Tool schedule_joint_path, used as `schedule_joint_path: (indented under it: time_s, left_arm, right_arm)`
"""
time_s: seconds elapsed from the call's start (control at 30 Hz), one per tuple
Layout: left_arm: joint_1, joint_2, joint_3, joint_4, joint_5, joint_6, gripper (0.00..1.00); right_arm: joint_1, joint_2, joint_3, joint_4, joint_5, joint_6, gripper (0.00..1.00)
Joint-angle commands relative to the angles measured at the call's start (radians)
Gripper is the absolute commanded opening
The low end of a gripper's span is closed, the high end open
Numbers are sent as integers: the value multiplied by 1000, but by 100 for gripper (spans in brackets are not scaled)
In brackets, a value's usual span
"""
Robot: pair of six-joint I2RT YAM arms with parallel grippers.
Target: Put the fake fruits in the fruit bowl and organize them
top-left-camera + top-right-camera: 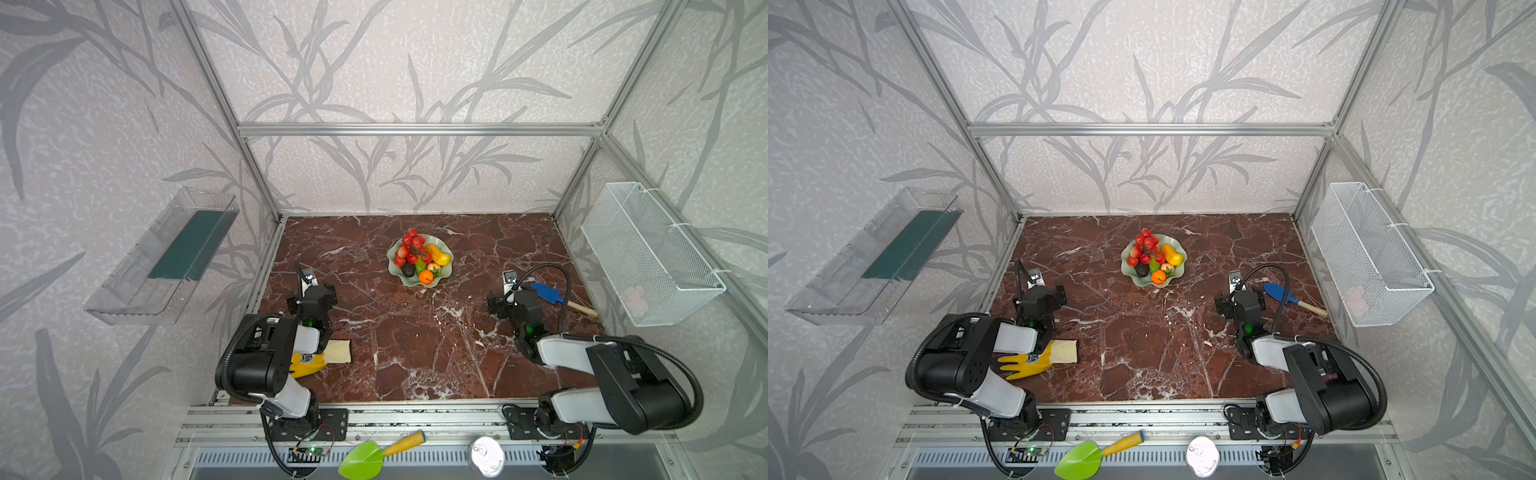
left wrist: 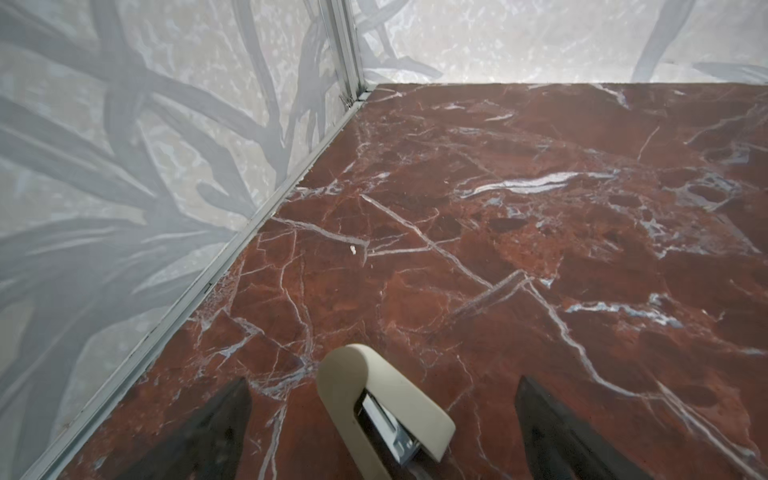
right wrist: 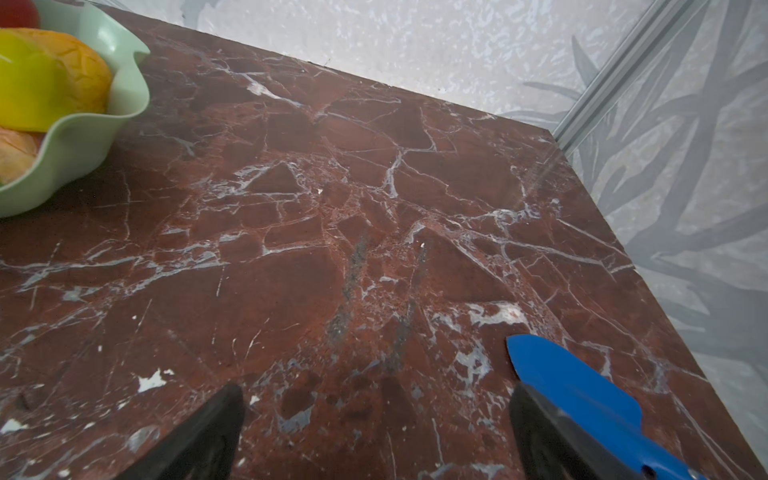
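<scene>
Both your left gripper and right gripper are hanging released and empty on the near side of the bowl, where all the fruits are sitting piled, so you're likely finishing, needing only a tidy-check next.

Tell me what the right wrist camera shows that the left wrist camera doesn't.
Right wrist only: the fruit bowl holding a yellow-green fruit and an orange-yellow fruit, plus a blue spade. Left wrist only: a cream rounded object with a metal insert. Both: the red marble tabletop, the leaf-patterned wall, and an open pincer, the right pincer or the left pincer.
</scene>
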Motion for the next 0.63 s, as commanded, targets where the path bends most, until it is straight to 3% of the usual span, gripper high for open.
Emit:
schedule_joint_path:
  time_s: [0.0, 0.03, 0.1, 0.2, 0.3, 0.4, 0.6]
  left_arm:
    - [17, 28, 27, 134, 16, 10, 99]
    - [14, 17, 28, 108, 22, 4, 99]
    - [15, -11, 48, 21, 30, -8, 99]
    - [14, 25, 25, 132, 29, 15, 99]
    - [14, 11, 32, 88, 31, 1, 99]
    - [22, 13, 38, 81, 57, -1, 99]
    - [44, 9, 35, 76, 95, -8, 99]
  right_arm:
    - [-21, 97, 23, 250, -49, -45, 99]
    - [-24, 150, 20, 332, -44, -52, 99]
    - [-60, 122, 11, 274, -52, 14, 99]
    - [-83, 201, 17, 375, -66, 19, 99]
    - [-73, 146, 67, 187, -82, 17, 99]
    - [-71, 194, 47, 307, -76, 0, 99]
    - [-64, 182, 50, 277, -37, 16, 99]
